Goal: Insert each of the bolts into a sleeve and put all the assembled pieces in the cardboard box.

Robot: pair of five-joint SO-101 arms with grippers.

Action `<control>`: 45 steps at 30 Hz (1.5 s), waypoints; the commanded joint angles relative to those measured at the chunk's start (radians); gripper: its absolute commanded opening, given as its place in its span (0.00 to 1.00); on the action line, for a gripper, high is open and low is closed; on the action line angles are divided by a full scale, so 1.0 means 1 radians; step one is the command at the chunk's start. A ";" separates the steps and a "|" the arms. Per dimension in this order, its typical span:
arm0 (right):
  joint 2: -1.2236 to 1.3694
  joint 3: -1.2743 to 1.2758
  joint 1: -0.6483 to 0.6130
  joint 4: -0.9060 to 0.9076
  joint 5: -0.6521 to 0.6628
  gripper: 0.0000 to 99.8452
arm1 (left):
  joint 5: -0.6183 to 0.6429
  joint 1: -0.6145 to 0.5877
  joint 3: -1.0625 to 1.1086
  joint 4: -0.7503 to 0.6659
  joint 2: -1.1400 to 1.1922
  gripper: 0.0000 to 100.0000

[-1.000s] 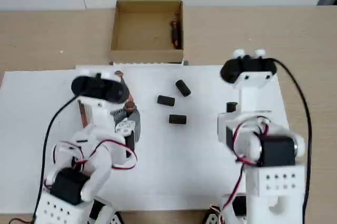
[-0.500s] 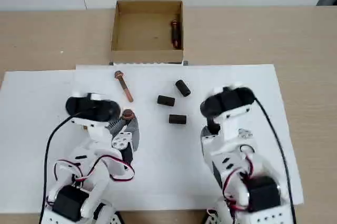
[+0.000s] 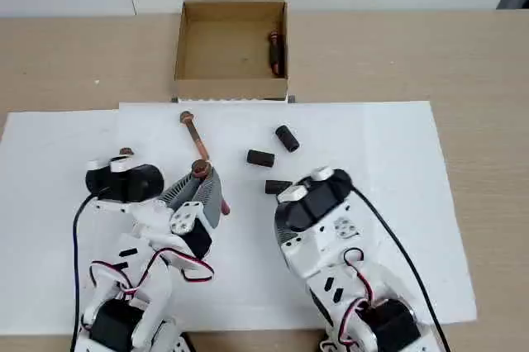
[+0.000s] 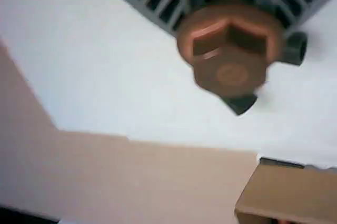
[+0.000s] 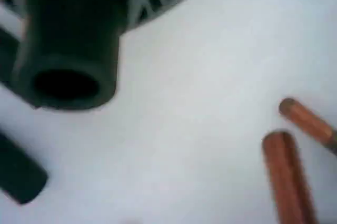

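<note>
My left gripper point(image 3: 204, 190) is shut on a copper bolt point(image 3: 212, 188), whose hex head point(image 4: 229, 56) fills the space between the grey jaws in the left wrist view. A second bolt point(image 3: 195, 134) lies loose on the white paper. My right gripper point(image 5: 79, 3) is shut on a black sleeve point(image 5: 68, 50) with its bore open to the camera; two copper shaft ends point(image 5: 287, 176) lie beyond it. Three more sleeves lie on the paper point(image 3: 286, 138), point(image 3: 260, 158), point(image 3: 278, 187), the last partly under the right arm. The cardboard box point(image 3: 178, 46) holds one assembled piece point(image 3: 275, 51).
The white paper sheet point(image 3: 388, 145) covers the near half of the wooden table point(image 3: 413, 46). The box stands just past the paper's far edge. Both arm bodies crowd the front of the paper, with open paper at the right and far left.
Both arms have drawn back toward the table's front and dropped lower. The right arm has swung left toward the middle; the left gripper still carries its bolt.
</note>
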 commanded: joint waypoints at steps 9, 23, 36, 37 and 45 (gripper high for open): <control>0.002 0.066 -0.142 -0.165 0.015 0.00 | 0.068 0.003 -0.010 -0.149 -0.017 0.01; 0.002 0.152 -0.150 -0.280 0.072 0.00 | 0.130 0.012 -0.067 -0.187 -0.014 0.01; 0.002 0.146 -0.150 -0.282 0.072 0.00 | 0.132 0.075 -0.067 -0.158 -0.014 0.01; 0.002 0.144 -0.150 -0.282 0.072 0.00 | 0.132 0.075 -0.064 -0.158 -0.012 0.01; 0.002 0.129 -0.151 -0.282 0.072 0.00 | 0.132 0.077 -0.056 -0.098 -0.012 0.01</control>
